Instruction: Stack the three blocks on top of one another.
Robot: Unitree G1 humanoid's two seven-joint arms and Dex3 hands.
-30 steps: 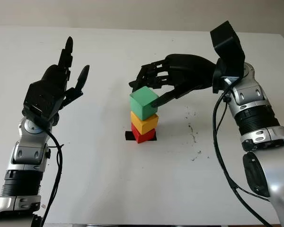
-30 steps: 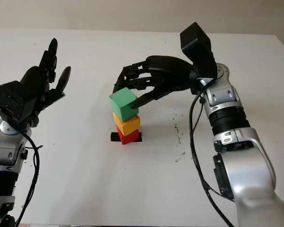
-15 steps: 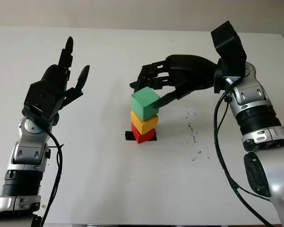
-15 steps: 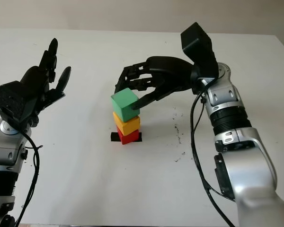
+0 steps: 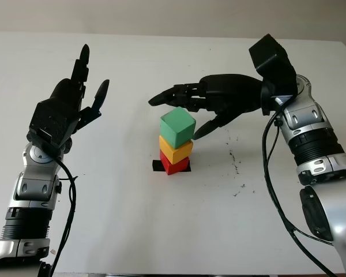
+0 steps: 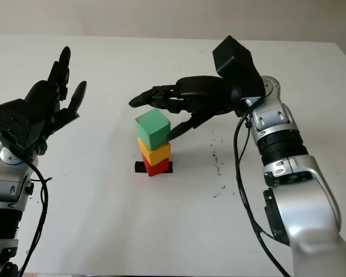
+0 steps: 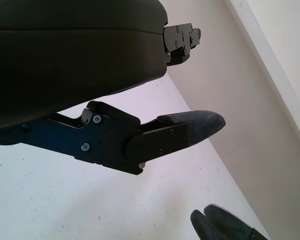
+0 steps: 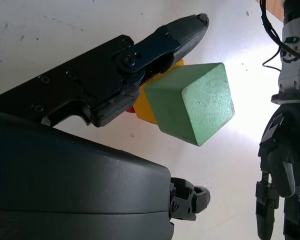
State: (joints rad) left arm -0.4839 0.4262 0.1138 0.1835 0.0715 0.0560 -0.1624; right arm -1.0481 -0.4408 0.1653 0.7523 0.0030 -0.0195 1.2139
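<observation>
Hovering open just behind the green block point(image 5: 177, 125), your right hand point(image 5: 205, 104) holds nothing. Green tops yellow block point(image 5: 176, 151) and red block point(image 5: 173, 165); your left hand point(image 5: 66, 109) is open, raised well apart.

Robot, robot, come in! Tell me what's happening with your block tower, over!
Right hand open around green block. Left hand open, raised aside. Green on yellow block on red block. Nothing blocking.

A white table point(image 5: 161, 231) bears a black marker point(image 5: 156, 166) and dark specks point(image 5: 235, 164).
</observation>
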